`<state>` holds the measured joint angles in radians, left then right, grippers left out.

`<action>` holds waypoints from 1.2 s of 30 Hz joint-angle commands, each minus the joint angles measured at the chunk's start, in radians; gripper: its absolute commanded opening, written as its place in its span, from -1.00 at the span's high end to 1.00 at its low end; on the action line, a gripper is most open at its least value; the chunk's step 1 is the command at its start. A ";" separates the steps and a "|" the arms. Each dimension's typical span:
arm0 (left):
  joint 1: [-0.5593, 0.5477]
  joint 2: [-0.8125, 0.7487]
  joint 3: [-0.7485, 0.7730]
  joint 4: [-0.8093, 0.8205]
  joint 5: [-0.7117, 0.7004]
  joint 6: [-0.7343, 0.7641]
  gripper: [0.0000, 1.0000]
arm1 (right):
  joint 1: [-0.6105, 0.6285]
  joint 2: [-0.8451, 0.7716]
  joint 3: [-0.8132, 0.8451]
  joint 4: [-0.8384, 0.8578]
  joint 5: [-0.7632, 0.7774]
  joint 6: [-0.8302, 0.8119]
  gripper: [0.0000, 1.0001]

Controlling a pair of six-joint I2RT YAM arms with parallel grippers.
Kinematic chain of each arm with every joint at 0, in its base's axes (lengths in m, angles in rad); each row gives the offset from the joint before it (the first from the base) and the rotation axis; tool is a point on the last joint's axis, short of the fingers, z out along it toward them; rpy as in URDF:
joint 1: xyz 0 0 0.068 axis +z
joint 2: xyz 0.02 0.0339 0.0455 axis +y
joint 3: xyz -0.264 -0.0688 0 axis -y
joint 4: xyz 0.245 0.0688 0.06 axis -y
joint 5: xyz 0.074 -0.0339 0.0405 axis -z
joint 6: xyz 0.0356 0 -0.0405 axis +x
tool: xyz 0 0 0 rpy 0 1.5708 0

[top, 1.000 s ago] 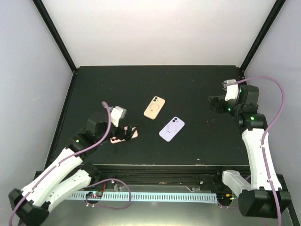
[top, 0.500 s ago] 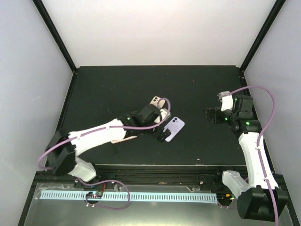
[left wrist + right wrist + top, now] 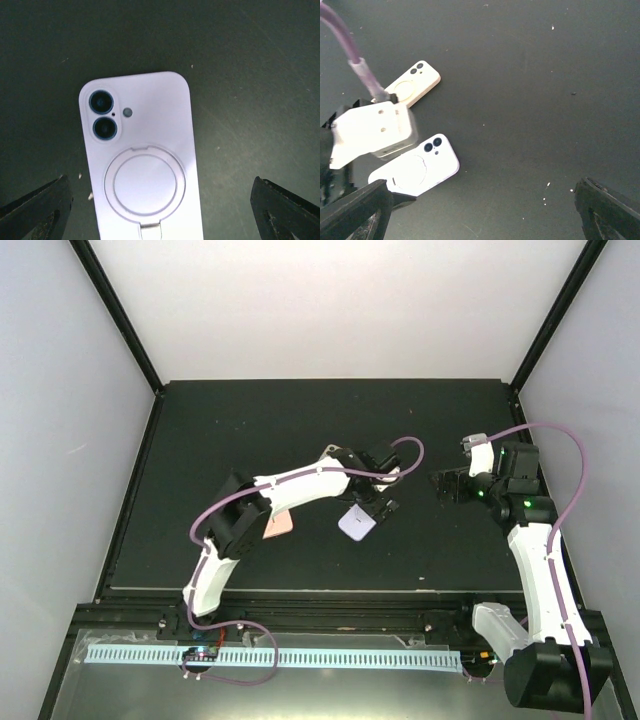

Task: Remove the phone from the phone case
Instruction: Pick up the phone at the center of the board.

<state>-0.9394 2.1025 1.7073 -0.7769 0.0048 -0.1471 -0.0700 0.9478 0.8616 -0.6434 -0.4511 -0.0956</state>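
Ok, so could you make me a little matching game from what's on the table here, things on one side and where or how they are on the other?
Things:
1. lilac phone
2. beige phone
3. pink object
4. right fingers

States:
A. spread open, holding nothing
B. beside the elbow of the left arm
C. flat, lenses up, below the left fingers
D. farthest back, partly hidden by the left arm

Pairs: 1-C, 2-D, 3-B, 4-A

a lab test cell: black table (image 3: pixel 250 420) boxed by white walls (image 3: pixel 330 300) and black posts (image 3: pixel 117 312).
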 commanded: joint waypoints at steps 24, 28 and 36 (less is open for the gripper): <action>0.039 0.331 0.406 -0.314 -0.022 0.007 -0.98 | -0.006 -0.004 0.004 0.015 0.003 0.009 -0.99; 0.042 0.345 0.415 -0.328 -0.031 0.003 -0.98 | -0.005 -0.006 0.004 0.016 0.003 0.008 -0.99; 0.042 0.354 0.416 -0.349 -0.032 0.010 -0.76 | -0.004 -0.003 0.004 0.017 0.005 0.011 -0.99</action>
<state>-0.9035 2.4256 2.0853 -1.0679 -0.0105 -0.1349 -0.0700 0.9478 0.8616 -0.6430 -0.4511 -0.0944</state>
